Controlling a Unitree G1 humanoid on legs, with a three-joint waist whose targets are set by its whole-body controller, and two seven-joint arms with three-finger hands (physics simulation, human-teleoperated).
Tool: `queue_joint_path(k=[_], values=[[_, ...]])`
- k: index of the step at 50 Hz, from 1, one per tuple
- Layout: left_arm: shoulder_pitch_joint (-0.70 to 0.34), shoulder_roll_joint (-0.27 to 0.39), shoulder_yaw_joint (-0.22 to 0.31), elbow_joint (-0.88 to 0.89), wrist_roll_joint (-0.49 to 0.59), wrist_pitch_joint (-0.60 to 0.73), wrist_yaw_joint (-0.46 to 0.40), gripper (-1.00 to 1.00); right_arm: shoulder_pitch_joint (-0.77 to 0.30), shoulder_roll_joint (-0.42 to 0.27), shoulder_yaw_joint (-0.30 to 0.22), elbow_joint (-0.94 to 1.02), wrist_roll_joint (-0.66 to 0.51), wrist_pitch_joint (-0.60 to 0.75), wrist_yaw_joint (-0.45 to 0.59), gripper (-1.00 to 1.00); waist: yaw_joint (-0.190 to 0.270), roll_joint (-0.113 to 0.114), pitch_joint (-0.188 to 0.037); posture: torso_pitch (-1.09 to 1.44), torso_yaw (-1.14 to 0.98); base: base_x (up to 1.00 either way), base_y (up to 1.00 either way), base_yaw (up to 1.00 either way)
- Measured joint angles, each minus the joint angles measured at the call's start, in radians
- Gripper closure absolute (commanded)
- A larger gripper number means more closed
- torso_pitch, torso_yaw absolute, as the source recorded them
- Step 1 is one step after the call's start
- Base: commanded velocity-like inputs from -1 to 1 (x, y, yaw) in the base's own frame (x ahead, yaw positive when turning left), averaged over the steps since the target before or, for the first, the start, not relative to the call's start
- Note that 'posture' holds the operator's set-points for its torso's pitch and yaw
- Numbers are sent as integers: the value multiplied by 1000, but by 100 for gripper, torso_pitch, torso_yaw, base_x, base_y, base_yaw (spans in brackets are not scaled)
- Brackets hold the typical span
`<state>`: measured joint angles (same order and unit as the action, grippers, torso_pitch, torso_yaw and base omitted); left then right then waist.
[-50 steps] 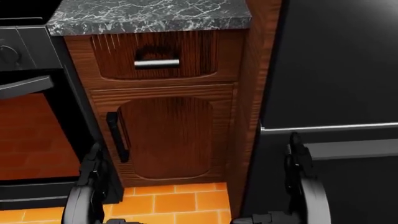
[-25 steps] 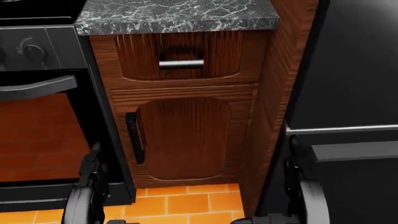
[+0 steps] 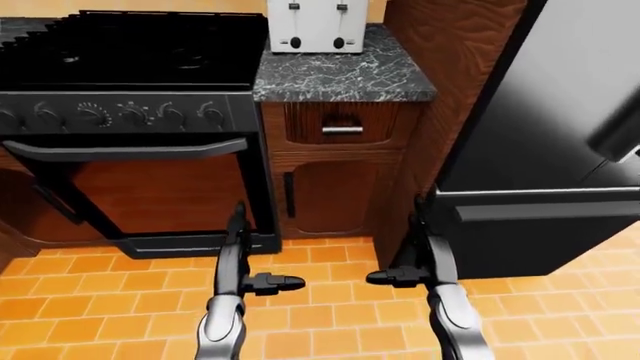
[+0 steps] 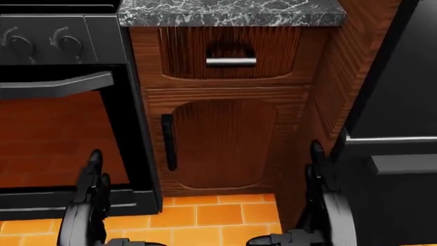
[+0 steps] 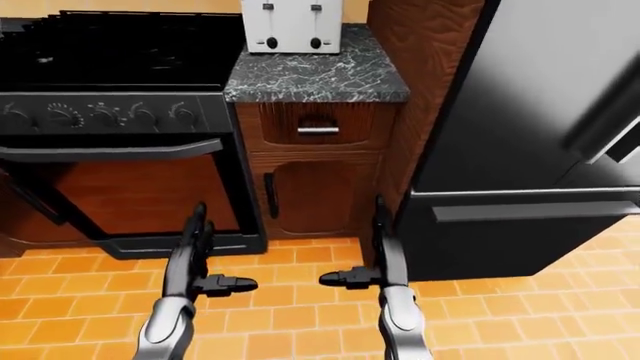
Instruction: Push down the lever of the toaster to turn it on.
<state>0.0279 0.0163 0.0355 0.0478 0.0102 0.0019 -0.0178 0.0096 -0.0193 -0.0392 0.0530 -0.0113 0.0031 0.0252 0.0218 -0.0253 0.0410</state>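
The white toaster (image 3: pixel 317 26) stands at the top of the left-eye view, on a dark marble counter (image 3: pixel 345 75); two lever slots and two dark knobs show on its face. Both my hands hang low over the floor, far below the toaster. My left hand (image 3: pixel 250 259) is open, fingers up and thumb out to the right. My right hand (image 3: pixel 405 255) mirrors it, open and holding nothing. In the head view the toaster is out of frame; only the left hand (image 4: pixel 92 179) and right hand (image 4: pixel 317 174) show.
A black stove (image 3: pixel 130 67) with knobs and an oven door handle (image 3: pixel 130 148) fills the left. Under the counter sits a wooden cabinet with a drawer (image 3: pixel 342 129) and a door (image 3: pixel 330 195). A black fridge (image 3: pixel 540 150) stands right. Orange tiles (image 3: pixel 320 300) cover the floor.
The whole head view has shifted: cabinet and fridge slid right in the picture and more stove shows at left, so the camera moved left. Both hands keep the same open pose.
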Motion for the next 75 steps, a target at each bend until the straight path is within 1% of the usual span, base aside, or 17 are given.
queue_joint_path(k=[2,3,9,14,20,27,32,35,40,46,50,56,62,67,71,73,75], values=[[1,1,3,-12,-2,4,3,-100,1,1,2,4,-1,1,2,-100,7,-30,-5,0,0,0,0,0],[-2,-3,4,-9,-3,2,4,-100,0,-3,1,7,-2,1,3,-100,8,-31,-4,0,0,0,0,0],[-5,-7,-10,-8,-11,16,-1,-100,16,-6,-15,11,-3,14,-3,-100,-7,7,-17,0,0,0,0,0],[-47,2,7,-14,-26,38,1,-100,-23,-9,-12,17,-15,31,-8,-100,-15,16,-29,0,0,0,0,0],[-94,15,32,-72,-45,124,15,-100,-87,-11,-12,-79,-14,151,-29,-100,-18,19,-35,0,0,0,0,0],[-197,58,71,-213,-69,310,33,-100,-226,-30,-16,-190,-27,335,-55,-100,-19,18,-38,0,0,0,0,0],[-340,101,99,-304,-88,496,37,-100,-349,-42,-6,-325,-33,542,-37,-100,-16,19,-38,0,0,0,0,0],[-425,122,116,-335,-113,602,47,-100,-404,-49,-23,-386,-13,635,-29,-100,-14,19,-41,0,0,0,0,0],[-565,171,143,-352,-180,742,78,-100,-510,-87,-64,-454,35,809,-49,-100,-17,23,-28,0,0,0,0,0],[-682,208,157,-386,-270,870,113,-100,-686,-155,-83,-492,68,946,-71,-100,-19,23,-16,0,0,0,0,0],[-729,251,184,-443,-321,933,152,-100,-781,-185,-120,-507,116,1028,-78,-100,-20,26,-9,0,0,0,0,0],[-741,280,209,-517,-399,1020,198,-100,-776,-217,-170,-636,197,1111,-115,-100,-17,23,-2,0,0,0,0,0],[-763,315,228,-562,-465,1068,240,-100,-795,-236,-186,-657,277,1167,-168,-100,-17,28,5,0,0,0,2,0],[-748,305,185,-549,-478,1055,247,-100,-796,-251,-190,-671,327,1176,-201,-100,-27,57,-8,0,0,1,12,0],[-758,309,192,-566,-493,1064,248,-100,-798,-262,-202,-669,352,1163,-227,-100,-32,80,-5,0,0,3,16,0],[-756,312,201,-564,-489,1061,255,-100,-794,-262,-193,-666,366,1158,-234,-100,-27,67,-2,0,0,4,16,0],[-755,309,218,-565,-490,1070,266,-100,-793,-263,-178,-663,383,1156,-237,-100,-24,74,0,0,0,3,16,0]])
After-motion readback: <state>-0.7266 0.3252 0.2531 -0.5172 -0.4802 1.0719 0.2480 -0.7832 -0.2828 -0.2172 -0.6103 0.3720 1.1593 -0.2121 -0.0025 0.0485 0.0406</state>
